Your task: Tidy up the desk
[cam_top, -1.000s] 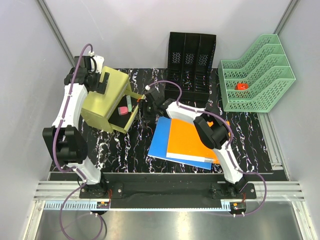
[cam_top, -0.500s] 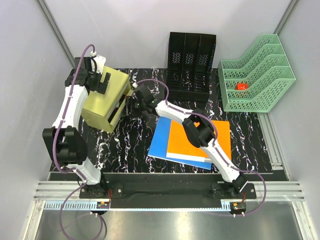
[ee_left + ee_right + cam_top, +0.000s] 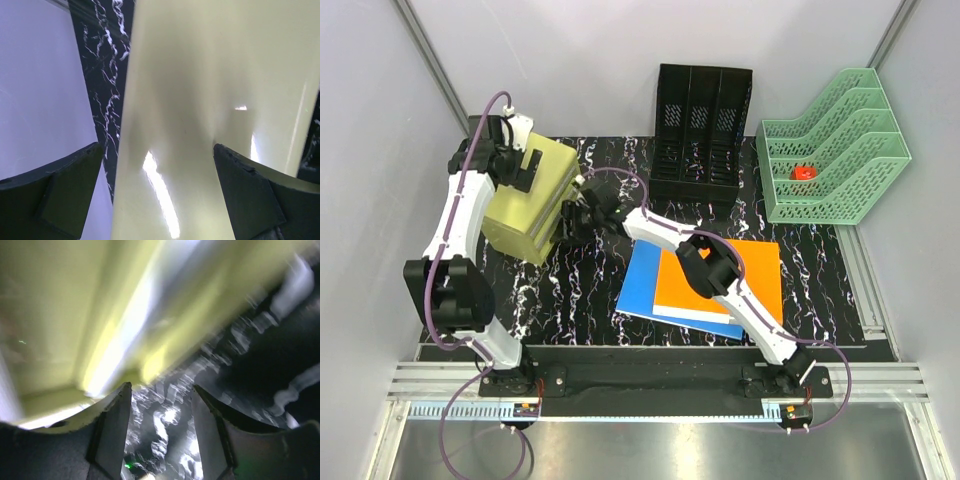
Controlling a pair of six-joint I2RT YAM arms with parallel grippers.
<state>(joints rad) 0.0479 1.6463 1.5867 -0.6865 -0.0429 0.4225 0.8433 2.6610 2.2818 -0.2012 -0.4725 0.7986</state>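
Note:
The desk is a black tabletop with white veins. A yellow-green drawer box stands at its left, its drawer pushed in. My left gripper rests on the box's top near the back, jaws wide open; in the left wrist view the gripper spans the box's glossy face, with the desk beside it. My right gripper is open and empty against the drawer front; in the right wrist view the gripper is just below the box, over the desk.
A black mesh file holder stands at the back centre. A green tiered tray at back right holds a small red thing. An orange folder lies on a blue folder right of centre.
One second ago the drawer stood open with a pink and a green item inside. My right gripper has moved left against it, and the drawer is now shut. The left arm has held still.

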